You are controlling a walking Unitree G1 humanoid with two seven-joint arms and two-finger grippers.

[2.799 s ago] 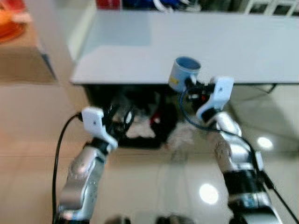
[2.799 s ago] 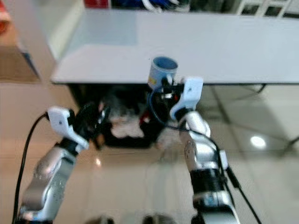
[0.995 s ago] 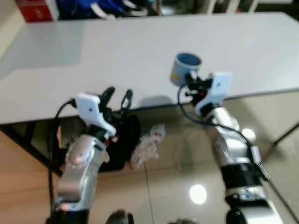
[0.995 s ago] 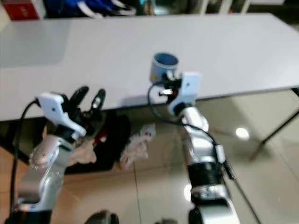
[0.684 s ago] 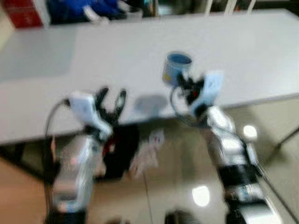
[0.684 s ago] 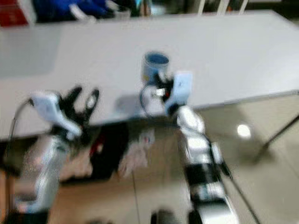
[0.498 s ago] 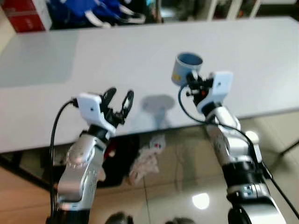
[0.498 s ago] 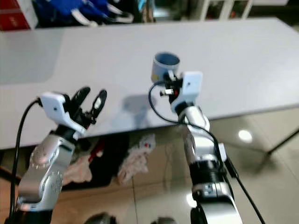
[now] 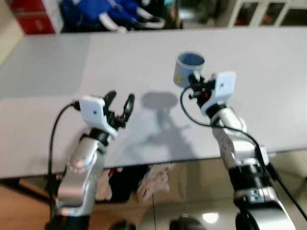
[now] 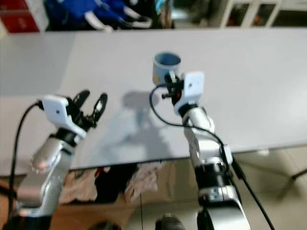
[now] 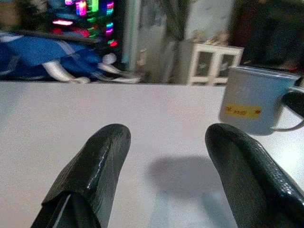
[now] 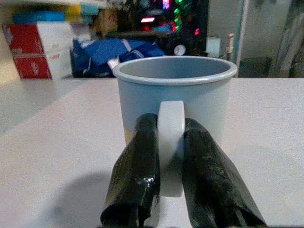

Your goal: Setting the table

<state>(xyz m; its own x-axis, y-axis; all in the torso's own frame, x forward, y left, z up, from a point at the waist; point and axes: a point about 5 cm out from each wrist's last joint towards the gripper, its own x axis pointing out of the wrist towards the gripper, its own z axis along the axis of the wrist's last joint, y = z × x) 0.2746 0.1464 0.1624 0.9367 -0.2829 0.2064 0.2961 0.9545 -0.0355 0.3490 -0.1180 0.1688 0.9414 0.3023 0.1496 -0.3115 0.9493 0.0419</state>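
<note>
Mug (image 12: 174,103) aloft over table (image 9: 268,72), upright, not yet set down | right gripper (image 12: 172,156) pinching its handle | left gripper (image 11: 168,166) spread, empty, near table's front | placing remains.

A pale blue mug (image 12: 175,93) is showing a yellow label on its side. Glossy black fingers (image 12: 134,176) are pinching its lighter handle. The table (image 9: 120,62) is looking plain whitish-grey.
</note>
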